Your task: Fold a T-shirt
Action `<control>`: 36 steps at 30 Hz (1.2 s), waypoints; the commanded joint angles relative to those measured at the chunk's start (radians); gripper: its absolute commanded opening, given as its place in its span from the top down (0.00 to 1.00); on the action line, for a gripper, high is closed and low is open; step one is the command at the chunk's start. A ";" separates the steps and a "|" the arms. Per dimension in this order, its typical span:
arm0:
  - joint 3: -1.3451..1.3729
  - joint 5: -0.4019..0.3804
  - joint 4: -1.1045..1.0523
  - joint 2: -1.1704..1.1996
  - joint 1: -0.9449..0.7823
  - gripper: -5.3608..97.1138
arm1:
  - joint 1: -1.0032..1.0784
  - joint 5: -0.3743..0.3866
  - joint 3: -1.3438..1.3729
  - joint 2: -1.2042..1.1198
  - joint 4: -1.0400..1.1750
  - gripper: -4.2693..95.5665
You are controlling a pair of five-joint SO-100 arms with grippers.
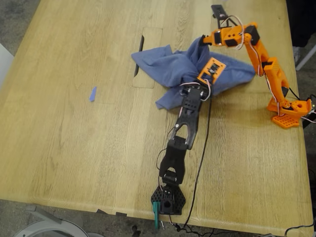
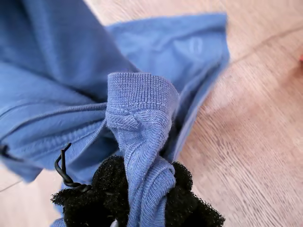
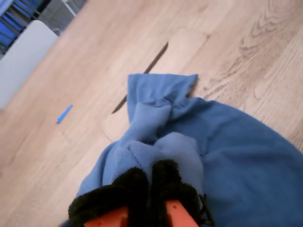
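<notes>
The periwinkle-blue T-shirt (image 1: 163, 66) lies bunched near the far middle of the wooden table (image 1: 74, 148), with no print showing. My first gripper (image 1: 209, 74), on the black arm, is shut on the shirt's ribbed collar (image 2: 139, 109); the collar is squeezed between its black foam pads (image 2: 106, 189). My second gripper (image 1: 202, 41), on the orange arm, is shut on a raised fold of the shirt (image 3: 142, 156), and its black pads (image 3: 130, 184) are pressed together around the cloth. The shirt's hem (image 3: 163, 82) trails toward the table's slot.
A tiny blue strip (image 1: 93, 94) lies alone toward the exterior view's left. A rectangular inset panel with a dark slot (image 1: 140, 55) sits beside the shirt. The orange arm's base (image 1: 289, 111) stands at the exterior view's right, the black arm's base (image 1: 169, 197) at the near edge.
</notes>
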 commanded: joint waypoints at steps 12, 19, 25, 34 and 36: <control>-0.080 0.012 -0.052 0.396 -0.029 0.95 | -0.081 -0.035 -0.048 0.276 -0.097 0.96; -0.124 0.005 -0.195 0.433 -0.074 0.95 | -0.117 -0.091 -0.048 0.327 -0.253 0.96; -0.166 0.009 -0.347 0.445 -0.094 0.95 | -0.189 -0.155 -0.048 0.344 -0.433 0.96; -0.176 0.028 -0.440 0.548 -0.104 0.95 | -0.212 -0.210 -0.048 0.377 -0.673 0.96; -0.176 0.029 -0.454 0.583 -0.107 0.95 | -0.210 -0.216 -0.048 0.396 -0.693 0.96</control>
